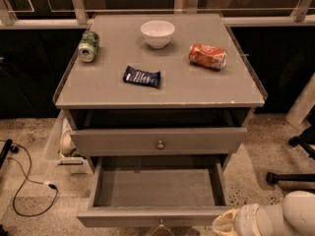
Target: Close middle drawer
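The middle drawer [156,187] is pulled far out at the bottom of the grey cabinet. Its plain grey inside is empty. Its low front panel [123,217] lies near the picture's lower edge, with the small round knob [161,225] partly cut off. My white arm [288,215] comes in at the lower right. Its cream-coloured gripper end [225,226] sits in front of the drawer's front right corner, low at the picture's edge and partly cut off.
The drawer above [158,141] stands slightly out, with a knob. On the cabinet top [206,90] are a white bowl [157,33], a green can [88,46], an orange can [207,56] and a dark blue packet [141,76]. A cable [29,183] lies on the floor at left, and chair legs [293,173] stand at right.
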Robot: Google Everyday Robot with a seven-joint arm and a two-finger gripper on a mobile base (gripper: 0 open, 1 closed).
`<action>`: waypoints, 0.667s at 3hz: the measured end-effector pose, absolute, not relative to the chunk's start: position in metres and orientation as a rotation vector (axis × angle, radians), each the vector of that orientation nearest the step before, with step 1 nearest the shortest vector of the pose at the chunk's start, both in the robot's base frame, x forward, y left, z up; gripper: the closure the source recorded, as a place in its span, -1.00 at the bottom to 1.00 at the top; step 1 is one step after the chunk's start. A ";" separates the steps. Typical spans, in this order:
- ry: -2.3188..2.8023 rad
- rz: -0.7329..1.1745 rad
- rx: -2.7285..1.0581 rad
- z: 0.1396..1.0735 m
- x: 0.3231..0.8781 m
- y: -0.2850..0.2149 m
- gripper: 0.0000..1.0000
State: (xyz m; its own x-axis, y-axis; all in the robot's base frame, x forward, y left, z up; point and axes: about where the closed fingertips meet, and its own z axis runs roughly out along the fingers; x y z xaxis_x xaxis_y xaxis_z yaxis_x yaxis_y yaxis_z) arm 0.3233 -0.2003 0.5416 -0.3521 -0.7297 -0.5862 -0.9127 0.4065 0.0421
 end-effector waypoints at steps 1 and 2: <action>2.184 0.504 -1.397 0.542 0.323 -0.200 1.00; 2.186 0.505 -1.407 0.520 0.323 -0.190 1.00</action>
State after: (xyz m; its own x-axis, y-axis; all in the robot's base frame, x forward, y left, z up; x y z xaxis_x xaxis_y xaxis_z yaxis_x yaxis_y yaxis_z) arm 0.3229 -0.1900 0.5204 -0.3497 -0.7344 -0.5817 -0.9151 0.4008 0.0442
